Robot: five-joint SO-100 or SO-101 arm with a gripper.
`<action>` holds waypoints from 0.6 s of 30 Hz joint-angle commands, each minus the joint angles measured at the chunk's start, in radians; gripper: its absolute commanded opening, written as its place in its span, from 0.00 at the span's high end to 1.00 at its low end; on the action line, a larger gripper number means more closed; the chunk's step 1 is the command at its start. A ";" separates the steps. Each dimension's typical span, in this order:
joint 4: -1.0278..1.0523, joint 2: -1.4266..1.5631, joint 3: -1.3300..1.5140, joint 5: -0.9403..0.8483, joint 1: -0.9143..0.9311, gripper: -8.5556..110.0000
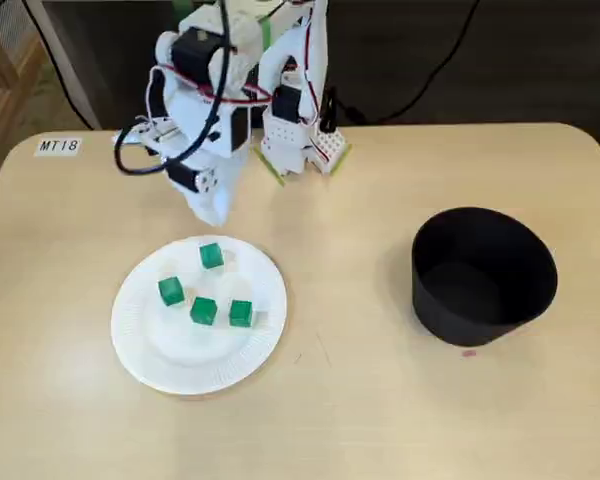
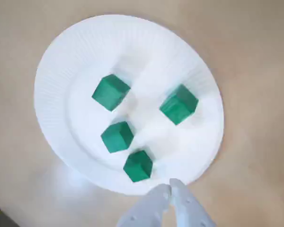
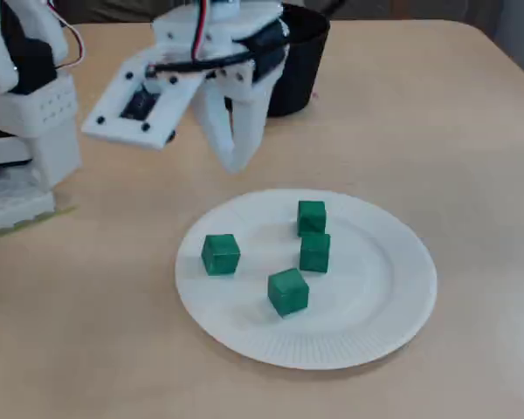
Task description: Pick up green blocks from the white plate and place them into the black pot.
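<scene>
Green blocks, four of them, lie loose on the white paper plate [image 1: 140,350], none stacked. In a fixed view they sit at [image 1: 211,256], [image 1: 171,291], [image 1: 203,311] and [image 1: 240,314]. The first lies alone on the side nearer the arm and the other three form a shallow arc behind it. The wrist view shows clear gaps of plate [image 2: 52,85] between all four: [image 2: 110,91], [image 2: 179,104], [image 2: 117,136] and [image 2: 138,165].

In the first fixed view the plate rests left of the worktop's [image 1: 380,420] middle, toward the near edge. The black pot [image 1: 480,310] stands upright well apart from it, close to the right edge, and what shows of its inside is dark and bare. A small pink speck [image 1: 468,352] lies on the worktop just beside the pot's base.

The white arm [image 1: 280,90] is mounted at the middle of the far edge and leans toward the plate. Its jaws are pressed together with only a thin seam between the two white tips, and they grip nothing. In the wrist view they point down just outside the plate's rim, nearest the lowest block. Another fixed view shows them over bare worktop just short of the plate [image 3: 375,332]. The tips do not touch the surface. A label reading MT18 [image 1: 58,146] is stuck near the far left corner.
</scene>
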 commanded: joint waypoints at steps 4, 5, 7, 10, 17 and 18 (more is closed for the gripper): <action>0.028 -0.129 -0.158 -0.087 0.054 0.95; 0.020 -0.143 -0.167 -0.097 0.046 0.95; 0.028 -0.176 -0.198 -0.121 0.035 0.92; 0.037 -0.195 -0.219 -0.176 0.026 0.82; 0.028 -0.255 -0.259 -0.264 -0.018 0.73; 0.028 -0.264 -0.259 -0.264 -0.025 0.73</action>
